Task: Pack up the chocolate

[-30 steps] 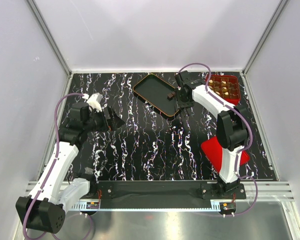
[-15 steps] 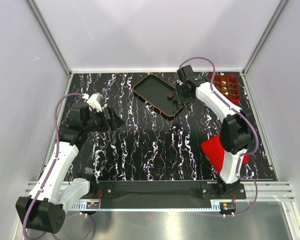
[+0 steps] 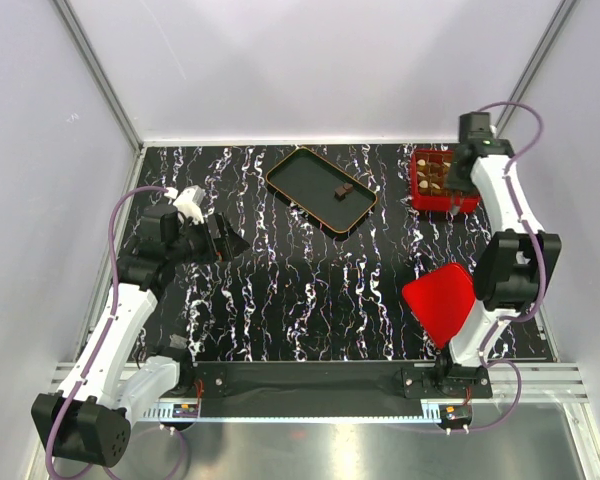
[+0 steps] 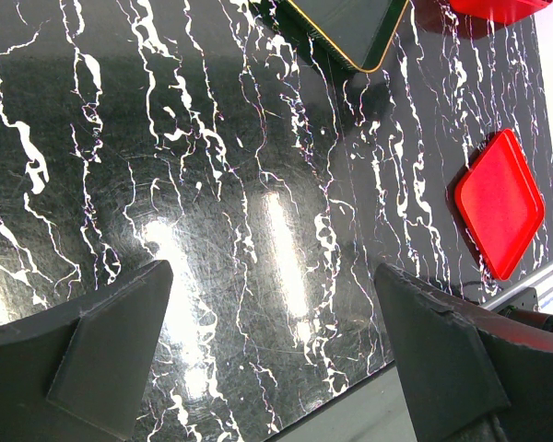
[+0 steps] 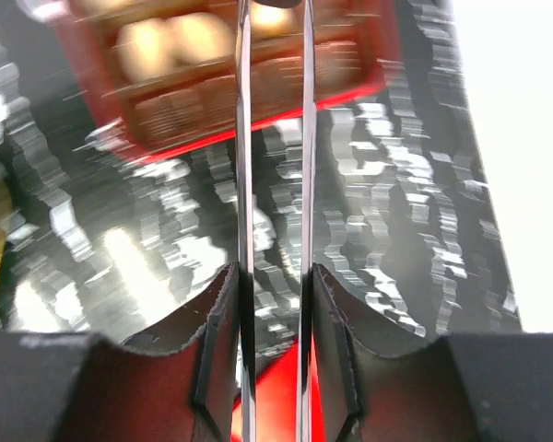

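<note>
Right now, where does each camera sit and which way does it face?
Top external: above and behind the arms, looking down on the table; both arms show.
Left wrist: on the left arm, facing across the table to the red lid; open left claw shows.
Right wrist: on the right arm, facing the blurred red box; right claw shows.
Shared: top and left wrist both show red lid and black tray.

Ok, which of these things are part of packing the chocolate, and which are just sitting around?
In the job: the loose chocolate, the black orange-rimmed tray under it, the packed chocolates, the red gridded box, the right gripper at that box.
Lying about: the flat red lid, set aside; the left gripper, open and empty.
</note>
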Controlling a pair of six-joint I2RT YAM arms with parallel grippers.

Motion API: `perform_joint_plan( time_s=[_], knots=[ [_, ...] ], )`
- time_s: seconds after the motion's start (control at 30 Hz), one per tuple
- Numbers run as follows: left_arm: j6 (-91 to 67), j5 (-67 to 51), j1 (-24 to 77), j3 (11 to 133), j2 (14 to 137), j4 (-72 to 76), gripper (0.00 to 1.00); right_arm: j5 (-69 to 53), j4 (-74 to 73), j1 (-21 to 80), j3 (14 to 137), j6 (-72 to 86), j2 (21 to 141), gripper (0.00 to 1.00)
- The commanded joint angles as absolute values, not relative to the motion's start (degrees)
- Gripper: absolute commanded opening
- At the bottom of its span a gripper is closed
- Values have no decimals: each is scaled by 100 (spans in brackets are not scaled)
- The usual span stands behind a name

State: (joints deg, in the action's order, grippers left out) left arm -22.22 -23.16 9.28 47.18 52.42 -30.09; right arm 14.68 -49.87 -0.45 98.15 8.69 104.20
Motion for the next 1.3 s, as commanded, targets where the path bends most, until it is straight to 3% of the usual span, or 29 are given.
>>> perform_joint_plan(
  time_s=[0.0, 0.6, 0.9, 1.27],
  knots=[
    [-2127, -2276, 914, 4729, 5098, -2821, 99, 1784, -5054, -368, 9879, 1002, 10318, 39],
    [-2127, -2294, 914, 4737, 5142, -2813, 99, 1512, -4843, -756, 10037, 1011, 10845, 40],
    [-2118, -2276, 914, 4737, 5177, -2813, 99, 1547, -4676, -756, 9940, 905, 10960, 51],
    [-2118, -2259, 914, 4746, 5186, -2821, 99, 1372, -4931, -756, 10362, 1002, 10785, 51]
  ],
)
